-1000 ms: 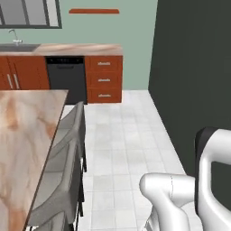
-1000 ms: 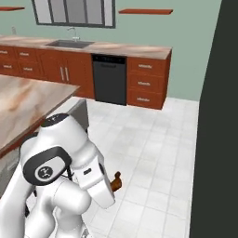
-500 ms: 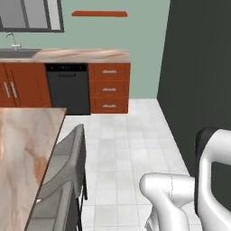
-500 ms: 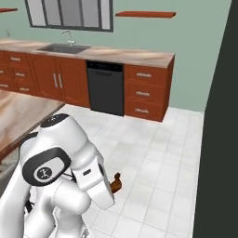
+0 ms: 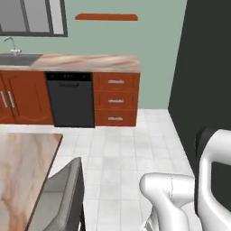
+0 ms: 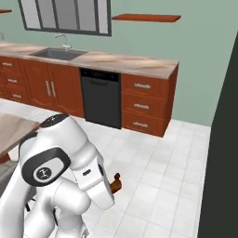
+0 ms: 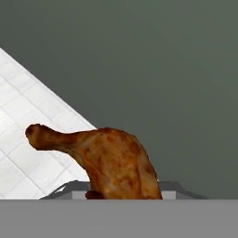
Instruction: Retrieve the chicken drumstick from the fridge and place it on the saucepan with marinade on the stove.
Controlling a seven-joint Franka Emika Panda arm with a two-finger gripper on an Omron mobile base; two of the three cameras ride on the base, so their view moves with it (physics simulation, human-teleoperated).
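Observation:
The chicken drumstick [image 7: 111, 160] is brown and glossy, with its thin bone end pointing left in the hand view. My gripper [image 7: 122, 194] is shut on its thick end, and the fingertips show on either side of the meat. In the right base view the drumstick [image 6: 115, 182] peeks out from behind my folded white arm, low over the tiled floor. Behind it in the hand view lie a dark grey surface and white tiles. The saucepan with marinade, the stove and the fridge are out of view.
A marble-topped island [image 5: 22, 180] and a grey chair [image 5: 63, 198] stand at the left. Ahead are a black dishwasher [image 5: 70, 99], red-brown drawers [image 5: 116, 99] and a sink [image 6: 58, 53]. A tall dark panel [image 5: 207, 67] rises at the right. White tiled floor [image 5: 122, 149] lies between.
The whole scene has shifted and grown: the base has driven toward the back counter, and the island has slid off to the left. The drumstick stays in my gripper.

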